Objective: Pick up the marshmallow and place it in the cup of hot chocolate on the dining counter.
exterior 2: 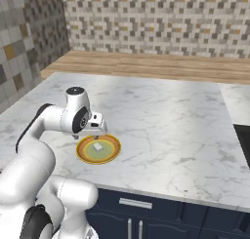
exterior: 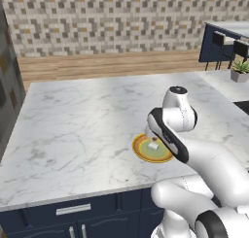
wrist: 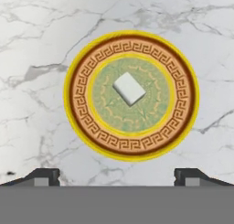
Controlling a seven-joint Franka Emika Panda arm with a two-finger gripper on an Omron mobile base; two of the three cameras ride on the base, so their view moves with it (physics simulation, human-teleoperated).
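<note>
Marshmallow (wrist: pixel 129 88) in the middle of the plate (wrist: pixel 77 102), plate near the counter's (exterior: pixel 73 130) near edge, tool (wrist: pixel 117 176) open wide above, bare marble all around

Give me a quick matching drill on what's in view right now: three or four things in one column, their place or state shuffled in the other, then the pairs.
Things
1. small white cube-like marshmallow
2. round yellow-rimmed green plate
3. open two-finger end effector
4. small potted green plant in a white pot

Places or states
A. hanging above the plate, holding nothing
B. lying at the plate's centre
C. standing at the far right, beyond the arm
D. resting on the white grey-veined marble counter, near its front edge

Pairs: 1-B, 2-D, 3-A, 4-C
</note>
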